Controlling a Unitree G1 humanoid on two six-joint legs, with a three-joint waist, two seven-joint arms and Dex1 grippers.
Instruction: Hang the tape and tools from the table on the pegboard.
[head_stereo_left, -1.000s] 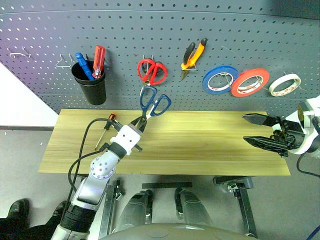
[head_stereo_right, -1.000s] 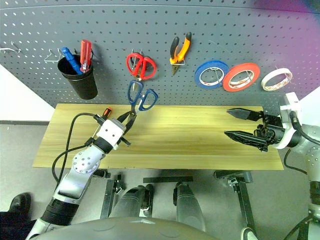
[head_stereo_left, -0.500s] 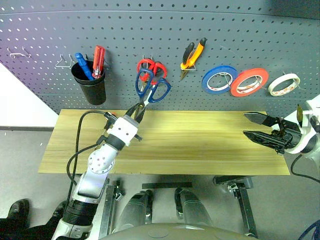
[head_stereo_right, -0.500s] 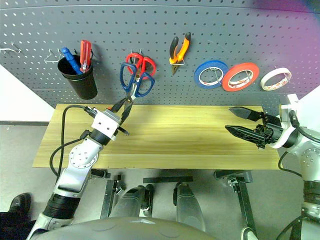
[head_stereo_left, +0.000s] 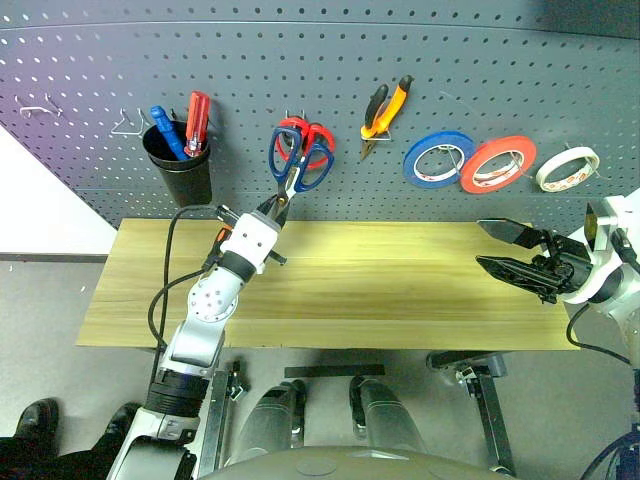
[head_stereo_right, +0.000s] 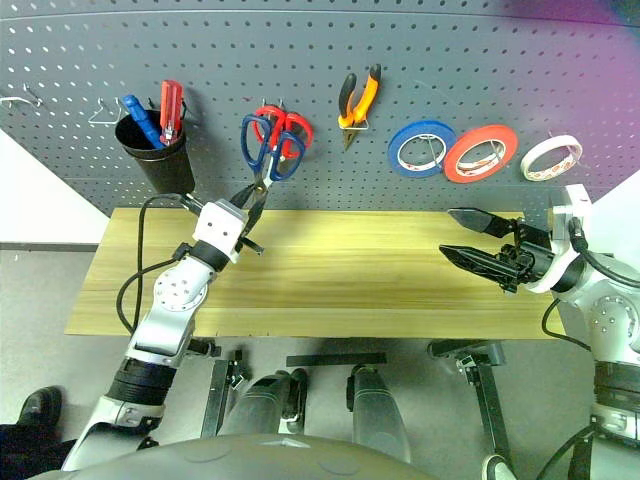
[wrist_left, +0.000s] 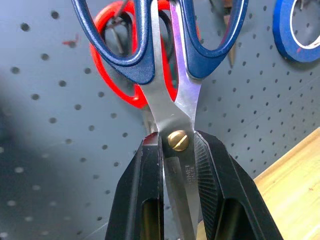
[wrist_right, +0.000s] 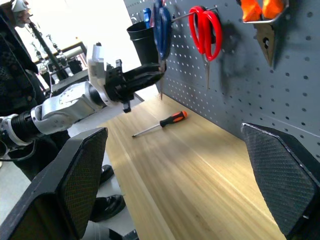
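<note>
1. Scissors (head_stereo_left: 299, 160) with dark blue handles and steel blades are raised against the pegboard (head_stereo_left: 330, 70), handles up, overlapping the red-handled scissors (head_stereo_left: 312, 138) that hang there on a hook.
2. The left end effector (head_stereo_left: 274, 207) is clenched on the blades of the blue-handled scissors at the pivot screw; the left wrist view shows its two black fingers (wrist_left: 142, 190) pressed to either side of the steel.
3. The right end effector (head_stereo_left: 508, 250) is released, fingers spread wide and holding nothing, hovering over the right end of the tabletop (head_stereo_left: 390, 290) and pointing toward the left arm.
4. The orange-and-black pliers (head_stereo_left: 385, 112) already hang on the pegboard, just to the right of the red-handled scissors.
5. The cream-white tape (head_stereo_left: 568, 168) hangs at the far right of the pegboard, beside the orange-red roll (head_stereo_left: 498, 165) and the blue roll (head_stereo_left: 438, 159).
6. The small screwdriver (wrist_right: 160, 123) with the orange-and-black handle lies flat on the tabletop near the pegboard, below the raised scissors; in the head views the left arm mostly hides it.
7. A black cup (head_stereo_left: 180, 165) hangs at the left of the pegboard and holds a blue screwdriver (head_stereo_left: 165, 128) and a red screwdriver (head_stereo_left: 197, 118).
</note>
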